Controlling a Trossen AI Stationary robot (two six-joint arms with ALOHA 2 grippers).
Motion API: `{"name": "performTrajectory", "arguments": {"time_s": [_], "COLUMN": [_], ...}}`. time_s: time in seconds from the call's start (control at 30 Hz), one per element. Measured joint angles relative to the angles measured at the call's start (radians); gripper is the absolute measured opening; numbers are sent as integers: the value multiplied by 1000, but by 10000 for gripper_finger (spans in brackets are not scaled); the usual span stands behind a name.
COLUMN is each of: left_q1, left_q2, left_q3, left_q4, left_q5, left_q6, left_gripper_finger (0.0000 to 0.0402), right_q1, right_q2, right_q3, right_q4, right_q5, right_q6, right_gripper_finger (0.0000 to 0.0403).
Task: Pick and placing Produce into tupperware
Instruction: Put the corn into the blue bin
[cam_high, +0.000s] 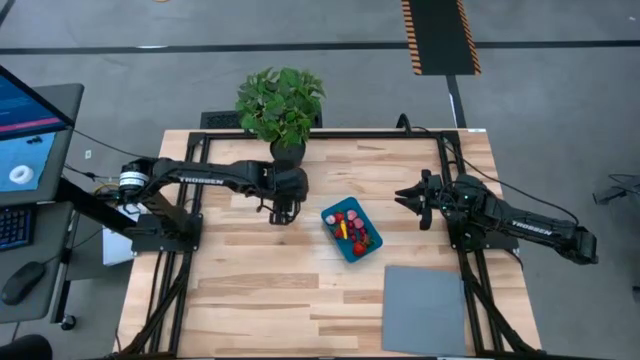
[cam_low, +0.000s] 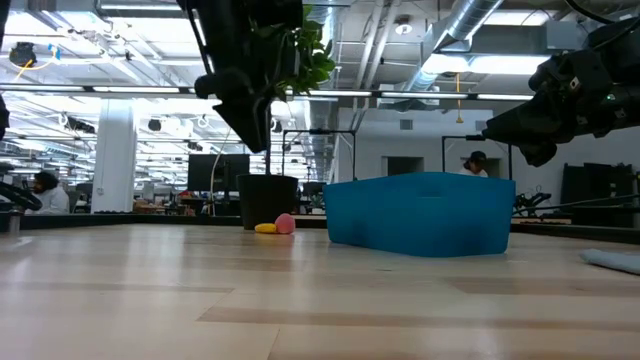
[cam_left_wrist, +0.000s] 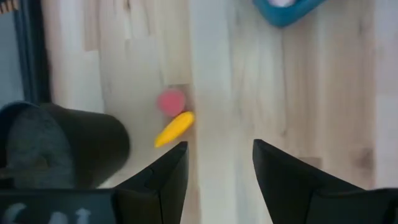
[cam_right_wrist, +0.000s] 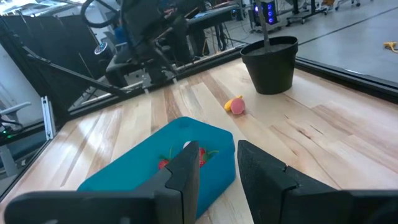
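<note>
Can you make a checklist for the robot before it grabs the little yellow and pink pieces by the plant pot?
1. Left gripper fingers open: ok.
2. Yellow piece and pink piece loose on the table: ok.
3. Left gripper centred over them: not ok, they sit off to one side.
4. Plant pot clear of the pieces: ok, but close.
5. Blue tub has room: ok.
6. Right gripper out of the way: ok.

Pot (cam_right_wrist: 269, 62) crowds pieces (cam_right_wrist: 235, 105) one side; bare table (cam_high: 250, 290) twd tub (cam_high: 351, 229).
</note>
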Motion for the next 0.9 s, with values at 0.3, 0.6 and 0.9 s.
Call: {"name": "performTrajectory", "arguments": {"time_s": [0.3, 0.6, 0.9], "left_q1": [71, 116, 189], "left_q2": [43, 124, 152], "left_q3": [0, -1, -1], "left_q4": [-13, -56, -53], "left_q5": [165, 165, 165], "left_q6": [102, 219, 276], "left_gripper_finger": [169, 169, 169], "right_q1": [0, 0, 0], "right_q2": [0, 0, 0], "right_q3": [0, 0, 0], "right_q4": [0, 0, 0], "right_q5": [0, 0, 0], "right_q6": [0, 0, 0], "right_gripper_finger": [131, 131, 131]}}
